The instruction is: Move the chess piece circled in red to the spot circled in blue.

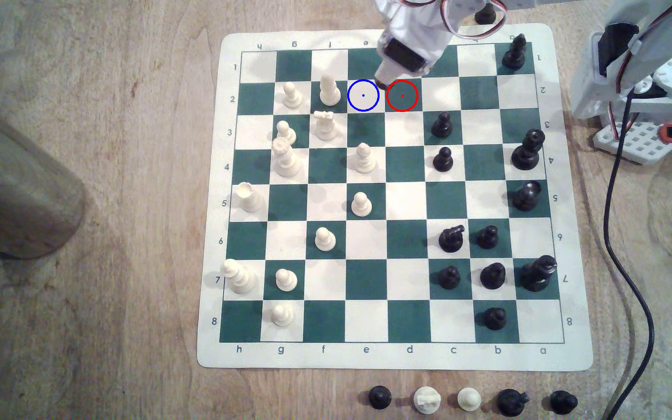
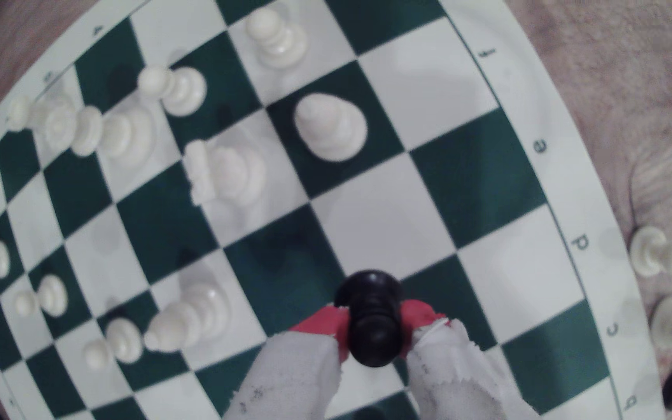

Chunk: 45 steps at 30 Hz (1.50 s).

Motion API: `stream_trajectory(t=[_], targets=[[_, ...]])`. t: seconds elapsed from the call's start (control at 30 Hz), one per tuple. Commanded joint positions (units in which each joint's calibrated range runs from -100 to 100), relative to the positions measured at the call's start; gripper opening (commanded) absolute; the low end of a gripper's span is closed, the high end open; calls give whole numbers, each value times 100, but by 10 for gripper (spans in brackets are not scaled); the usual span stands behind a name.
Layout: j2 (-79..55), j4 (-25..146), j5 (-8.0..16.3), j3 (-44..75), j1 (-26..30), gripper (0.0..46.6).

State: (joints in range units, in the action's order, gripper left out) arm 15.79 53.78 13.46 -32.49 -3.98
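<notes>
Bench [image 1: 84, 323] of pale wood carries everything, with a brown cylinder [image 1: 15, 194] lying at the exterior view's nine o'clock edge. Centred on it is the chess mat [image 1: 395, 357], green and cream squares inside a cream border with printed letters and numbers. Cream-white pieces [image 1: 286, 157] stand toward nine o'clock on the mat, black pieces [image 1: 528, 149] toward three o'clock, and a row of five captured pieces [image 1: 467, 400] sits off the mat at six o'clock. The white arm [image 1: 411, 36] reaches in from twelve o'clock, its base [image 1: 641, 133] and black cable [image 1: 625, 250] off the mat at two to three o'clock.

The spot [image 1: 363, 95], a cream square ringed in blue, lies near twelve o'clock on the board; touching its three o'clock side is the red-ringed green square [image 1: 402, 95], which is bare. The claw [image 2: 372, 323] hangs just above the seam between those two rings. In the wrist view its white-wrapped, red-tipped fingers [image 2: 318, 323] are closed nearly together around the black pawn [image 2: 372, 315], clamping its neck and head from both sides, with the pawn's round base pointing down at the board and apparently lifted clear of it.
</notes>
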Motion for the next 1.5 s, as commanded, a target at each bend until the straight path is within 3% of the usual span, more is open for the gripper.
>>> stream_trajectory(t=[0.0, 0.43, 1.3, 1.37, 1.43, 1.47], targets=[[-348, -227, -24, 756, 11, 3], [-1427, -448, -78, 1381, -122, 3], [-1851, -456, -98, 1409, -106, 3], [-1851, -456, -98, 1409, -106, 30], [-1851, -440, -98, 1381, -106, 107], [-1851, -424, -98, 1372, -106, 117]])
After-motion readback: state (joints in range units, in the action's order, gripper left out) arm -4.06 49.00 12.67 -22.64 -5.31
